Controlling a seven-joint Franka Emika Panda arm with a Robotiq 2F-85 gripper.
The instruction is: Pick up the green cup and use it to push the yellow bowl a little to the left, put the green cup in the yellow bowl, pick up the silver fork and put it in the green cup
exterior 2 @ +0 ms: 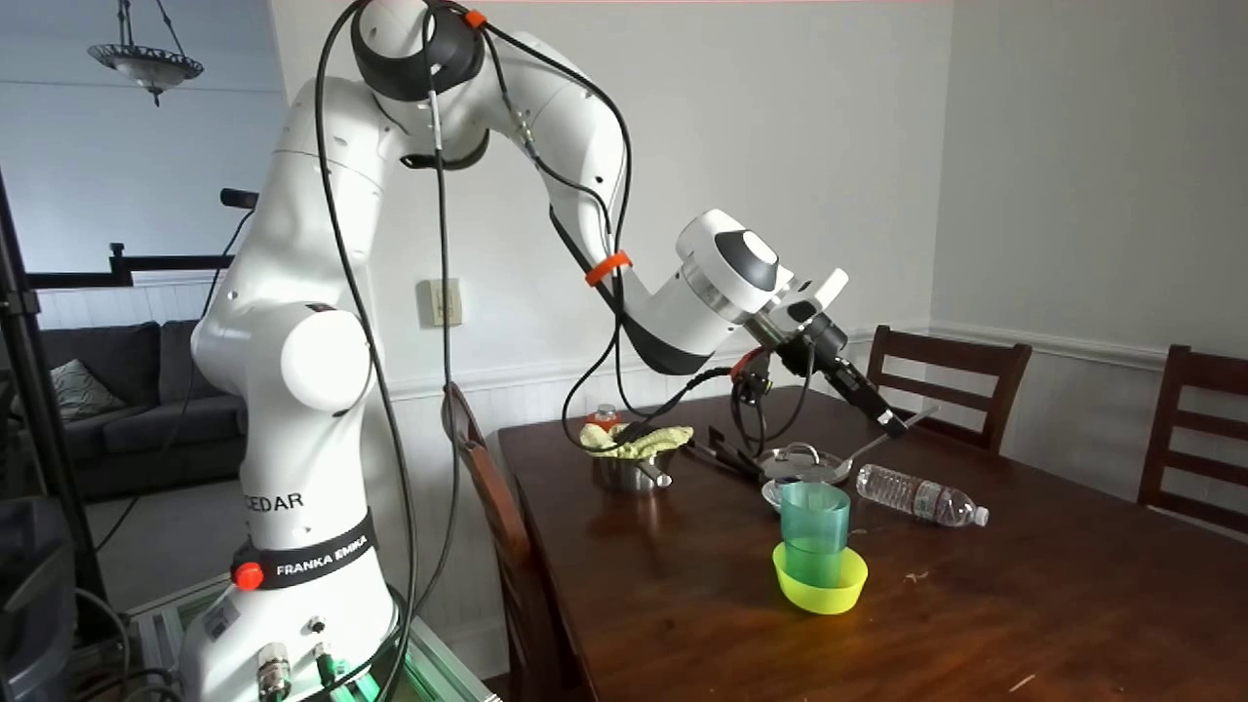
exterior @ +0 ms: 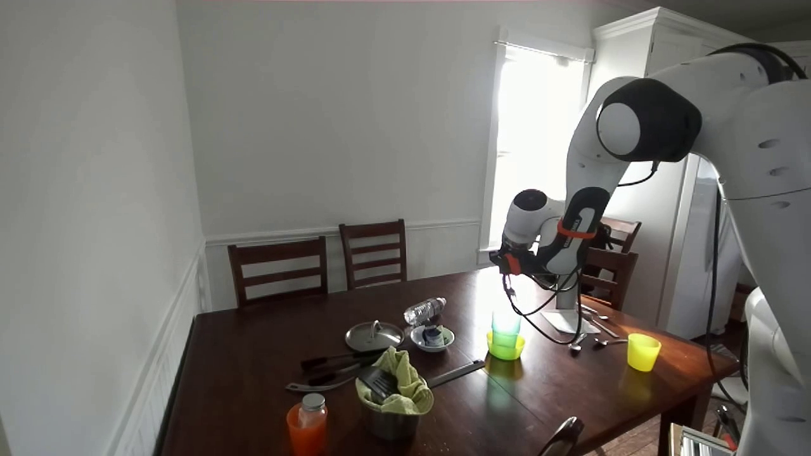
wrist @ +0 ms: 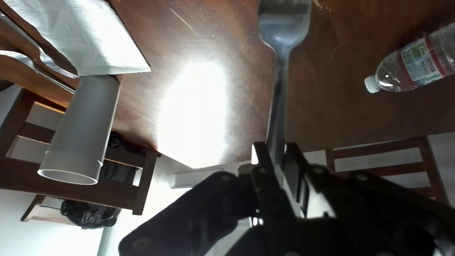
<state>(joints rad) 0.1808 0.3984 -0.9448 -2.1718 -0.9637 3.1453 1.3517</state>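
Note:
My gripper (wrist: 276, 147) is shut on the silver fork (wrist: 281, 71), with the handle pinched between its fingertips. In the wrist view the fork's head lies farthest from the jaws, and its tines run off the top edge. An exterior view shows the gripper (exterior 2: 893, 425) raised above the table, the fork (exterior 2: 873, 446) slanting across its tips. The translucent green cup (exterior 2: 815, 517) stands upright inside the yellow bowl (exterior 2: 848, 588), nearer that camera than the gripper. Cup (exterior: 505, 323) and bowl (exterior: 505, 350) also show in an exterior view, but not in the wrist view.
Near the bowl lie a plastic bottle (exterior 2: 921, 495), a metal lid (exterior: 374, 335) and a small dish (exterior: 450, 340). A pot (exterior: 389, 423) with a green cloth stands beyond. A grey cylinder (wrist: 80, 131) rises by a white napkin (wrist: 96, 35). A yellow cup (exterior: 644, 352) sits near loose spoons (exterior: 576, 344).

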